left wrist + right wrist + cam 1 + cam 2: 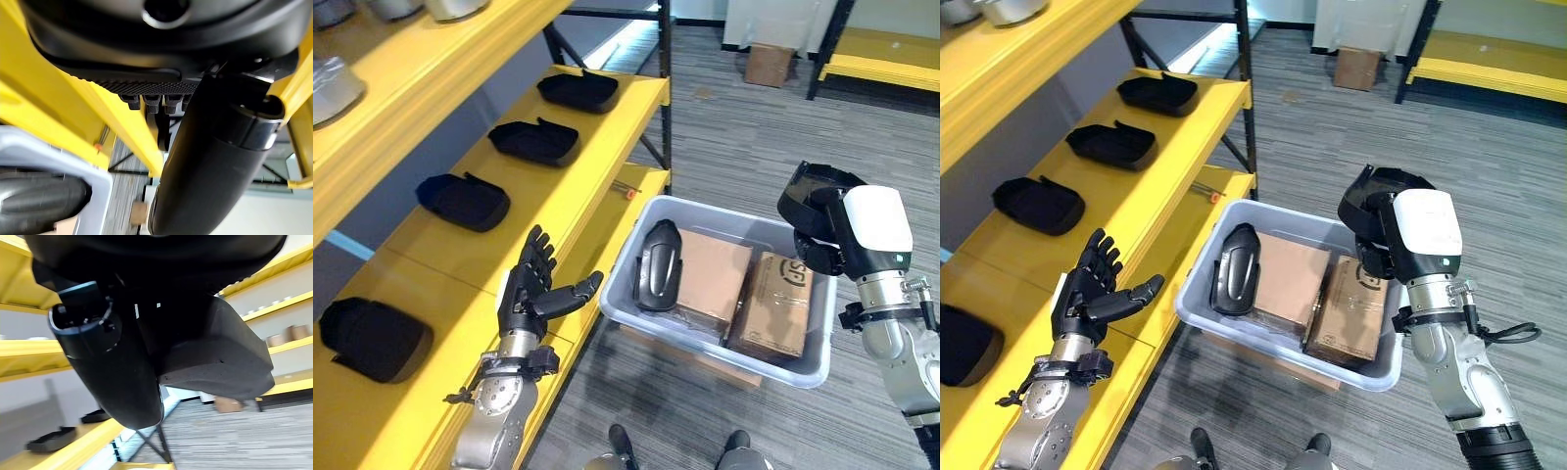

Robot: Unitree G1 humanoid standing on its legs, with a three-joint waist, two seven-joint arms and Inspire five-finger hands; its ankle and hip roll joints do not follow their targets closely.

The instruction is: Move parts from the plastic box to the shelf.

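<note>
The right hand [1400,235] has its fingers curled round a black part [1376,191], held up above the plastic box [626,255]. Carry it slowly to the yellow shelf [578,186]. The left hand [533,294] waits with fingers spread wide.

1. The light is bright and even; the yellow shelf [578,166] shows soft glare.
2. Shadows under the plastic box [803,367] are weak.
3. In the right wrist view the near dark hand bulk is blurred.
</note>
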